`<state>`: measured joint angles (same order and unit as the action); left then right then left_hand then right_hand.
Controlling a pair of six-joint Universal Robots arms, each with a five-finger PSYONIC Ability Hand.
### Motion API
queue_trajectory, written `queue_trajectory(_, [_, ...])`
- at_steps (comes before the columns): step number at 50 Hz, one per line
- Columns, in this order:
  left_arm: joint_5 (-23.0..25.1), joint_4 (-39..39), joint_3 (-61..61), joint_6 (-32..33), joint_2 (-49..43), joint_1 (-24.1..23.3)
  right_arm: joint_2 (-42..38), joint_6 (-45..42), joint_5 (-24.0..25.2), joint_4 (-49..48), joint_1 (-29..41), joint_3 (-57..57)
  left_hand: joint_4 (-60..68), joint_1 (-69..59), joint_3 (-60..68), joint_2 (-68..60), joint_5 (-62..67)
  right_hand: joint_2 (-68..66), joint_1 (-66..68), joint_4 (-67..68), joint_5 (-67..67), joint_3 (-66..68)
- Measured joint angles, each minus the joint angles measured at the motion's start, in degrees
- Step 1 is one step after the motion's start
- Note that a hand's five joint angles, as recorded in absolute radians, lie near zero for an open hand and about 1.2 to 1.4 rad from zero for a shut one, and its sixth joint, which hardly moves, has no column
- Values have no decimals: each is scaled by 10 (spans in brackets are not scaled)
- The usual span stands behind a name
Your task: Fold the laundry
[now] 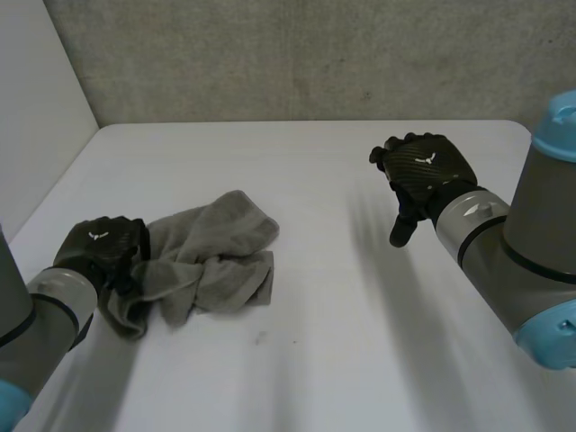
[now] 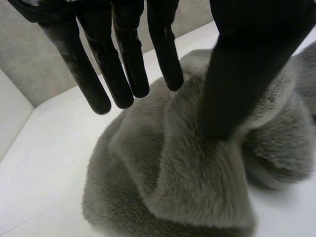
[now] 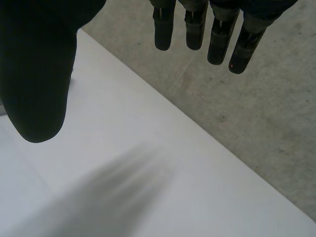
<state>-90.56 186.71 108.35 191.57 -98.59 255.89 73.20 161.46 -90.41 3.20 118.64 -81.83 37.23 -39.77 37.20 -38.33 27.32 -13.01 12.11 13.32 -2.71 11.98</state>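
One crumpled towel, two slack hands

Head view: a grey towel (image 1: 211, 261) lies bunched on the white table (image 1: 360, 324), left of centre. The left hand (image 1: 103, 247) is at its left edge and the right hand (image 1: 423, 171) hovers well apart.

Left wrist view: fingers (image 2: 123, 64) hang straight above the towel (image 2: 187, 187), thumb touching a fold, nothing grasped.

Right wrist view: fingers (image 3: 195, 29) released above the table (image 3: 148, 148).
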Motion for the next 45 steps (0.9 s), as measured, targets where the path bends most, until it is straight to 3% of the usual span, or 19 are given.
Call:
queue_trajectory(1, [0,13,-1,1,-9,4,-4,0,0,-1,1,0,122,-100,121,-111,116,0,0,0,0,0])
queue_trajectory(3, [0,42,-6,4,-27,10,-12,0,-1,-3,3,3,208,-183,207,-196,204,0,0,0,0,0])
queue_trajectory(9, [1,81,-25,18,-45,15,-29,4,-4,-8,4,11,304,-259,303,-293,297,0,0,0,0,0])
queue_trajectory(13, [2,85,-37,32,-26,15,-36,8,-4,-9,4,21,317,-268,317,-305,309,0,0,0,0,0])
queue_trajectory(18, [5,67,-73,54,81,2,-55,16,-2,-7,8,48,323,-273,322,-311,314,0,0,0,0,0])
queue_trajectory(26, [21,42,-164,56,164,-33,-77,27,-3,-3,21,79,324,-276,324,-312,314,0,0,0,0,0])
queue_trajectory(39, [-2,18,-288,54,49,-144,-57,48,-3,1,11,56,325,-276,324,-312,316,0,0,0,0,0])
queue_trajectory(45, [-23,17,-322,55,27,-171,-54,78,8,13,2,47,325,-276,324,-312,316,0,0,0,0,0])
